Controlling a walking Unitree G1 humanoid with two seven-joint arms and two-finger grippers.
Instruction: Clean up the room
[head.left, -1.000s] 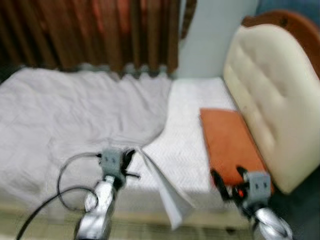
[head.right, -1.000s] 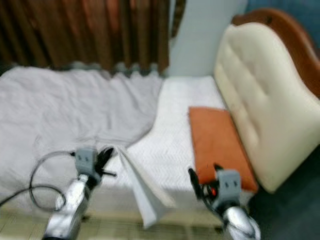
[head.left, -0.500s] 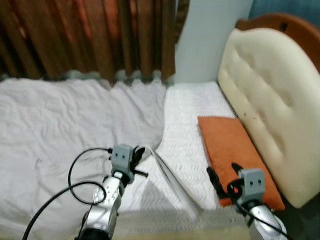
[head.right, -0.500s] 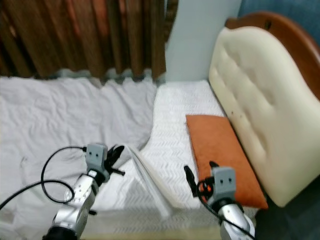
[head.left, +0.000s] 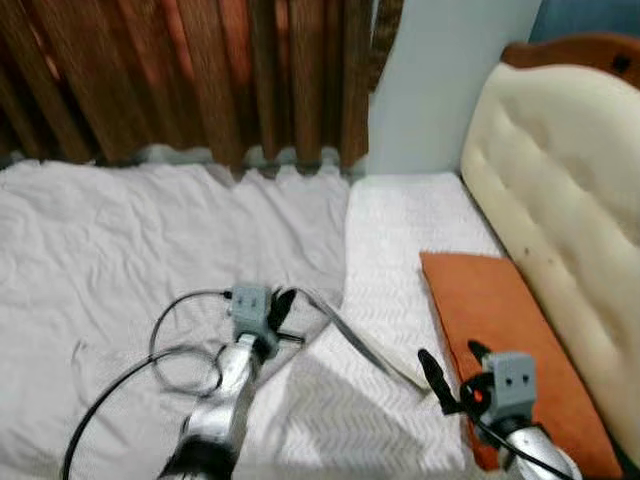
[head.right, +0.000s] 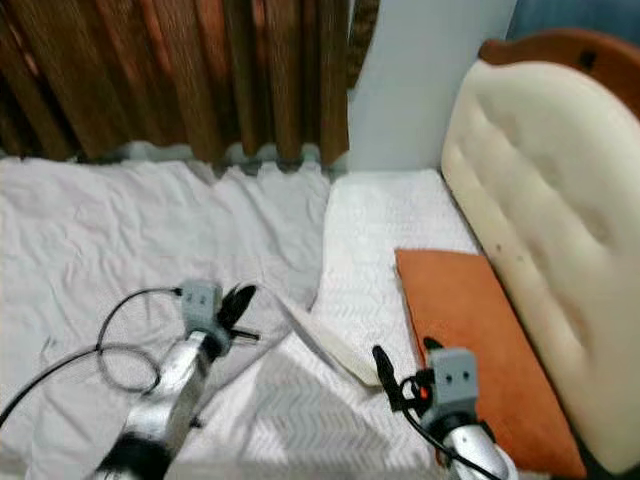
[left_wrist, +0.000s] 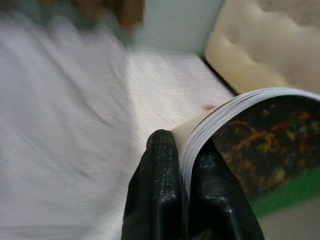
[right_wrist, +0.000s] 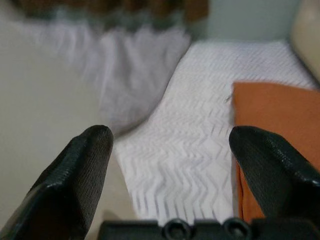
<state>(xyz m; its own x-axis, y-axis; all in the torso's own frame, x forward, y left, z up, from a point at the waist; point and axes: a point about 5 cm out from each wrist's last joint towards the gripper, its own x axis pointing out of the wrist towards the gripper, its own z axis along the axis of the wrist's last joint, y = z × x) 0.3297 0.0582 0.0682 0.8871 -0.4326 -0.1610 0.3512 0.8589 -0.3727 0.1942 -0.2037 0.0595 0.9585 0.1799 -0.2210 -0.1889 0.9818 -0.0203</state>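
Left eye view: bed (head.left: 400, 240) with white zigzag mattress cover, crumpled grey sheet (head.left: 130, 240) across its left part. Orange pillow (head.left: 510, 330) lies against cream padded headboard (head.left: 560, 190). Brown curtains (head.left: 190, 75) behind, pale wall beside them. Left gripper (left_wrist: 182, 165) over sheet, fingers pinched tight on edge of magazine (head.left: 365, 340), probably glossy-covered; view blurred. Magazine slants out over mattress toward right gripper (right_wrist: 172, 150), fingers spread wide, empty, just beside pillow.

The left gripper (head.left: 283, 312) is pinching a magazine (head.left: 362, 340) over the white bedsheet (head.left: 120, 250); at four o'clock, the right gripper (head.left: 450, 370) is hovering spread beside an orange pillow (head.left: 500, 320).
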